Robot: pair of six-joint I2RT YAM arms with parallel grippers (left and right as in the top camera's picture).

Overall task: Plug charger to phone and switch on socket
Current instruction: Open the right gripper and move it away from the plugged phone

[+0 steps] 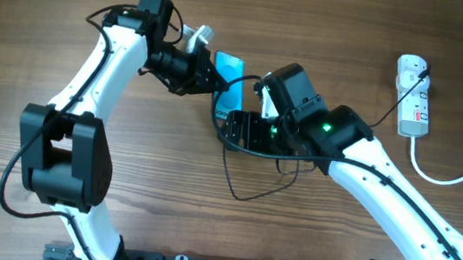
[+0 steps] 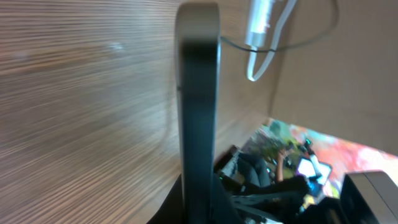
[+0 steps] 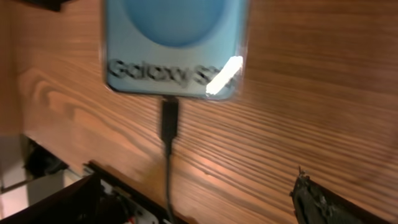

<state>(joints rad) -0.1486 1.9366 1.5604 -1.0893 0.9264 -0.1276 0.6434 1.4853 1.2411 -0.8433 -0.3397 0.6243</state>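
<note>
Left gripper (image 1: 217, 76) clenched on phone (image 1: 231, 73) near table (image 1: 36, 3) centre; phone's thin side runs up from its fingers in left wrist view. Right gripper (image 3: 196, 186) jaws spread wide, grasping nothing. Charger (image 3: 169, 121) connector sits at phone's bottom edge, cable running between the open jaws, touching neither. Socket (image 1: 413, 98) well apart, far right.

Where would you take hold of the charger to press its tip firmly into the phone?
Grip the short rigid connector just below the phone's bottom edge, not the limp cable trailing behind it. Come from the cable side, along the phone's length, closing across the connector's width. It stands square to that edge, so that push should go straight in.
</note>
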